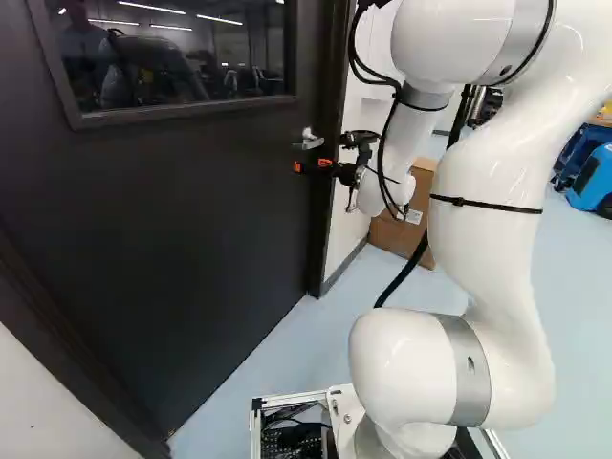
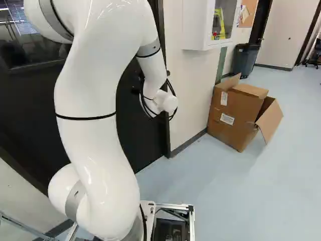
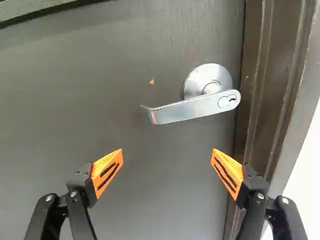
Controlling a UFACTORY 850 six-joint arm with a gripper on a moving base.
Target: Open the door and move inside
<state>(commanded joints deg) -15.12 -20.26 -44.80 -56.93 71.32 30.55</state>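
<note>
Silvery, bent-tipped lever [image 3: 192,107] crosses the dark door [image 1: 172,239], the pincer [image 1: 312,165] spread.

there is one dark door [image 1: 143,210] with one window [image 1: 182,57], one lever handle [image 3: 185,110], one round plate [image 3: 197,75] behind it, one keyhole [image 3: 231,101] and one door frame [image 3: 267,90]. one white arm [image 1: 488,249] bears one gripper [image 1: 312,164], which has two black fingers [image 3: 88,187] and two orange pads [image 3: 106,170], one to each finger. beyond, i count one white wall cabinet [image 2: 196,25], one dark bin [image 2: 246,59], one pinned board [image 2: 249,14] and at least one cardboard box [image 2: 233,120], its many flaps making a surer count hard to tell.
</note>
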